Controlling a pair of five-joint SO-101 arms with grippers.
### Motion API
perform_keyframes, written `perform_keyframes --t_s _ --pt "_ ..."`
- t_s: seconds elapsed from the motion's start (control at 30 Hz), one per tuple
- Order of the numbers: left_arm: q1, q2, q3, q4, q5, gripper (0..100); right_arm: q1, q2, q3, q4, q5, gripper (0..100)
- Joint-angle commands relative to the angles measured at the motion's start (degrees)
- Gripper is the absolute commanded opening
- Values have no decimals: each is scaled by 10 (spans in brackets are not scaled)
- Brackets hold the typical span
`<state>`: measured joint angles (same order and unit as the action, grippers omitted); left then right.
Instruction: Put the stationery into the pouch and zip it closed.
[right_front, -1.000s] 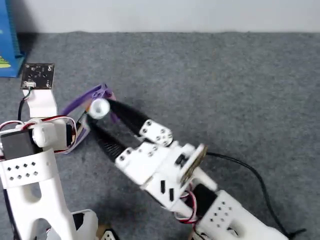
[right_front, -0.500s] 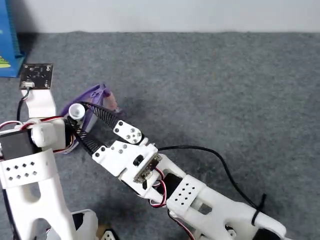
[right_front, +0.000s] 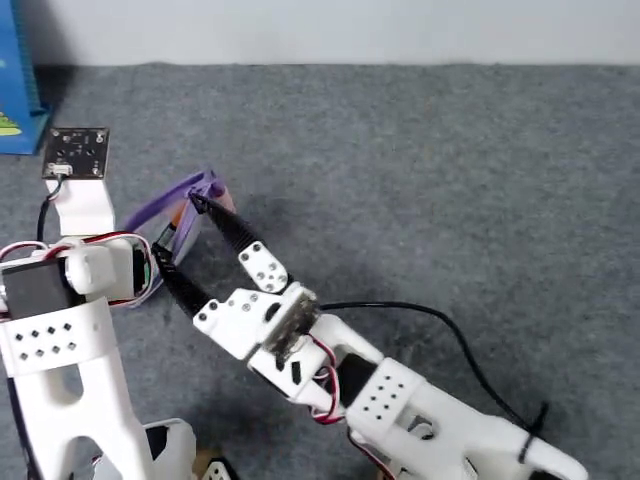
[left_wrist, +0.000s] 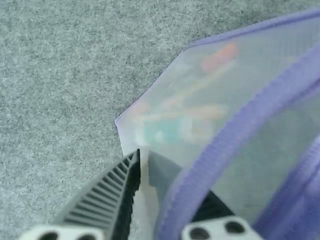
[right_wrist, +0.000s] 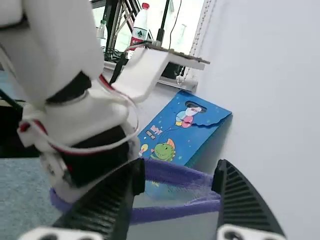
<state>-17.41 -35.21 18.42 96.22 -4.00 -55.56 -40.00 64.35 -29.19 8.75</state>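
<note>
The translucent pouch with a purple zipper rim stands open at the table's left. My left gripper is shut on its near wall; the pouch shows blurred orange and teal stationery through that wall. The left arm stands beside it in the high view. My right gripper is open, one black finger on each side of the pouch mouth, with nothing between them but the rim. In the right wrist view the right gripper straddles the purple zipper band.
A blue box stands at the far left edge, also seen as the blue box behind the pouch. A black cable trails over the grey carpet by the right arm. The right half of the carpet is bare.
The right gripper carried a white round item left to the pouch mouth; the item is no longer between its fingers. The right arm has pushed farther forward and left.
</note>
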Motion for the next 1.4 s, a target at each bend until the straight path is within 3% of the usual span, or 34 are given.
perform_keyframes --t_s 0.0,0.2,0.4,0.73,1.23,1.37 --pt "-1 9 3 -5 4 13 24 -80 -8 69 -51 221" --pt "-1 9 3 -4 4 13 105 -144 -8 236 -183 221" --pt "-1 9 3 -6 4 13 135 -129 -6 265 -244 220" --pt "-1 9 3 -5 5 13 136 105 -140 253 -244 220" --pt "-2 9 34 -30 4 13 137 245 -257 252 -217 215" --pt "-2 9 34 -30 4 13 138 248 -258 250 -203 90"
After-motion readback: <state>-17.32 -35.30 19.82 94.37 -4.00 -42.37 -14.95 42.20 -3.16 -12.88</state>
